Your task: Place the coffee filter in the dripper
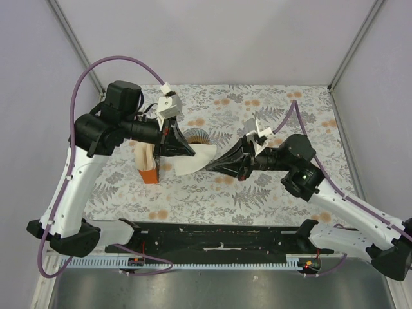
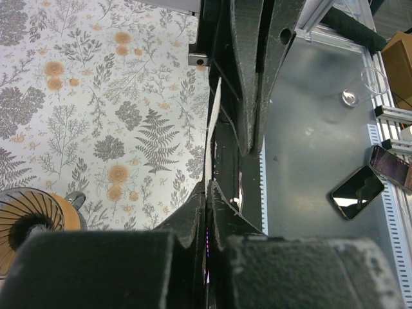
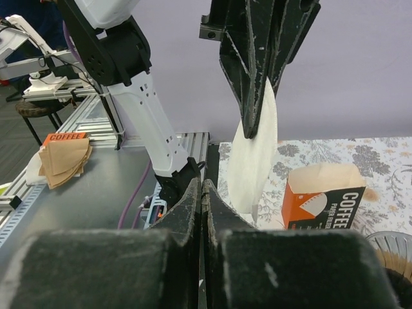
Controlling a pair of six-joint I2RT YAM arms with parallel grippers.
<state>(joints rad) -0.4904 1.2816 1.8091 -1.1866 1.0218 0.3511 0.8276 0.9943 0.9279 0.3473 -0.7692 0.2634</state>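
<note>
While both arms meet over the middle of the floral table (image 1: 277, 190), the left gripper (image 1: 183, 153) is clamped on the coffee filter (image 1: 196, 161), a flat white paper fan held clear of the cloth. The right wrist view shows these fingers pinching the paper's upper edge, the filter hanging below them on edge. The right gripper (image 1: 212, 164) points at the filter's right edge with its fingers pressed together; whether any paper lies between them cannot be told. The dripper (image 1: 198, 135), an orange funnel with a dark ribbed cone, stands just beyond the left gripper, on the far side of the filter, partly hidden from above. An orange coffee-filter packet (image 1: 148, 168) stands upright at the left of the group.

Judged progress: the filter is picked up and near the dripper, so the fetch is done. What is left is to open the flattened paper into a cone, carry it over the rim, and seat it in the ribbed cone. Nothing is in the dripper yet.
</note>
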